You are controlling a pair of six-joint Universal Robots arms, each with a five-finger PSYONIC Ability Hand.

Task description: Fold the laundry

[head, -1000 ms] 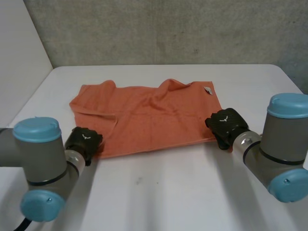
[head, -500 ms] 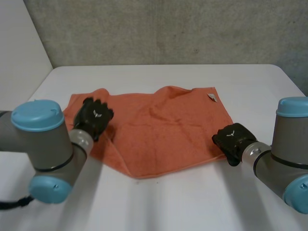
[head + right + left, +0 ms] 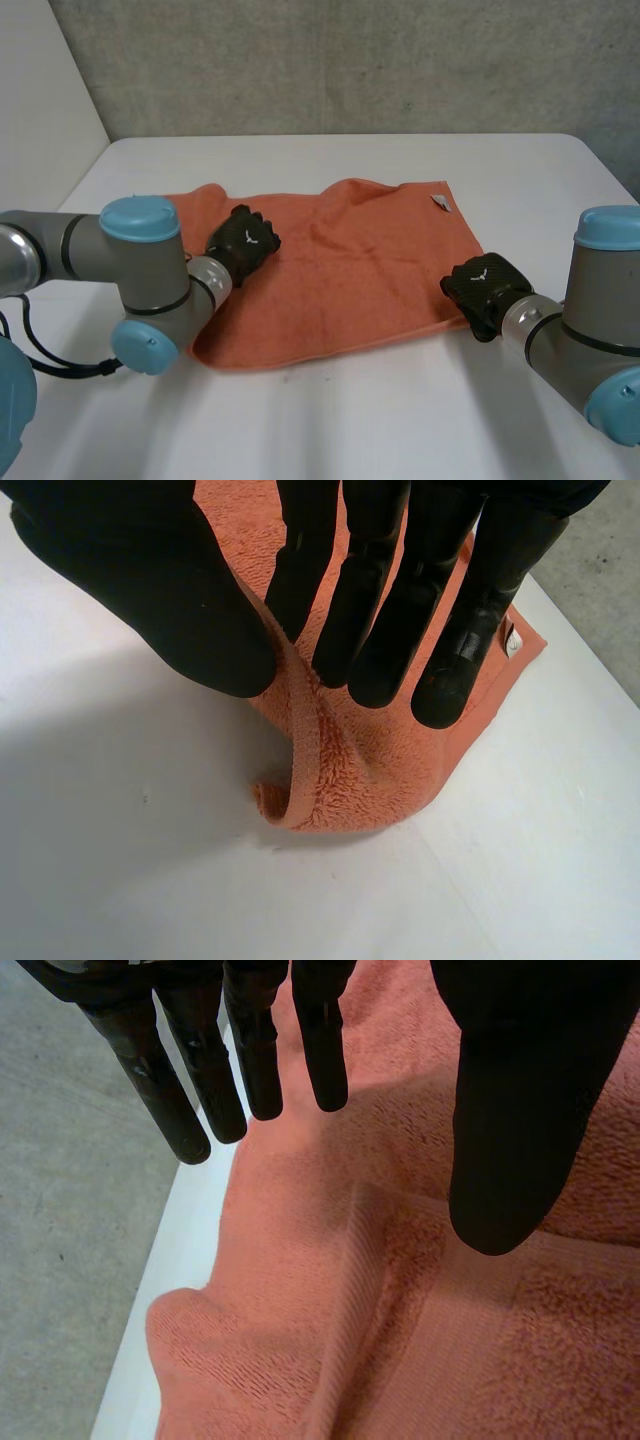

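The towel [image 3: 350,270] lies on the table [image 3: 400,420], its near right corner pinched by the right robot hand [image 3: 480,288], while the left robot hand [image 3: 243,243] hovers spread above its left part, so a one-sided pull could drag it askew.

The left arm [image 3: 120,262], at the frame's left, and the right arm [image 3: 590,320], at lower right, are thick grey tubes with round light-blue caps [image 3: 140,217] on the joints. A short silver collar [image 3: 208,277] joins each to its hand. The left hand [image 3: 240,250] and right hand [image 3: 482,290] are matte black, each with a small white mark [image 3: 250,238] on its back. The fingers [image 3: 250,1050] are slim, round-tipped rods; the thumb [image 3: 510,1110] is broader.
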